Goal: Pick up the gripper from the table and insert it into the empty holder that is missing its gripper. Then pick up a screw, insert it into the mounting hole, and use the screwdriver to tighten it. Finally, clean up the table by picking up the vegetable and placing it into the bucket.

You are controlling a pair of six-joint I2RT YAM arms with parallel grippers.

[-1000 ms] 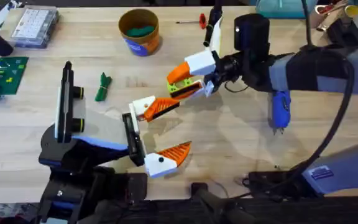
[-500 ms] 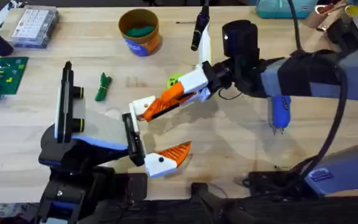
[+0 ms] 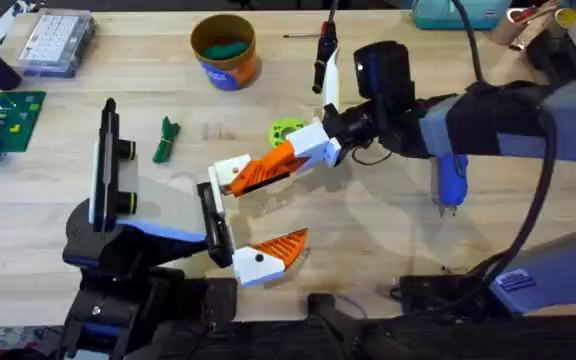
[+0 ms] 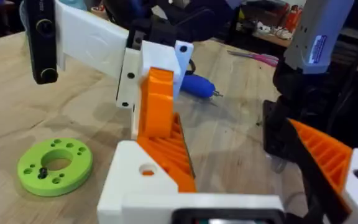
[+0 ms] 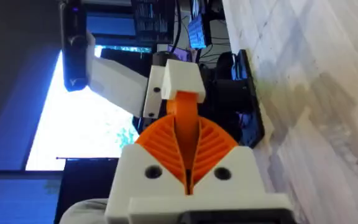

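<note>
The lime-green round gripper (image 3: 286, 130) lies flat on the table, a disc with a centre hole and small holes around it (image 4: 55, 165). Just in front of it my right gripper (image 3: 280, 160) is shut, its orange tips (image 5: 185, 124) resting against the upper finger of my left gripper (image 3: 290, 203). The left gripper stands wide open with nothing between its fingers (image 4: 235, 134). The dark green vegetable (image 3: 166, 138) lies on the table to the left. The brown bucket (image 3: 224, 72) stands at the back with something green inside. A blue screwdriver (image 3: 450, 178) lies under the right arm.
My left arm's black wrist camera (image 3: 103, 160) with two round knobs is at the left. A clear parts box (image 3: 56, 40) and a green board (image 3: 3, 120) sit at the far left. A red-handled tool (image 3: 325, 33) lies at the back, near my right arm's black wrist camera.
One second ago the right gripper held the lime-green piece between its fingers. The piece now lies on the table, and the right gripper has shut and swung down against the left gripper's upper finger.
</note>
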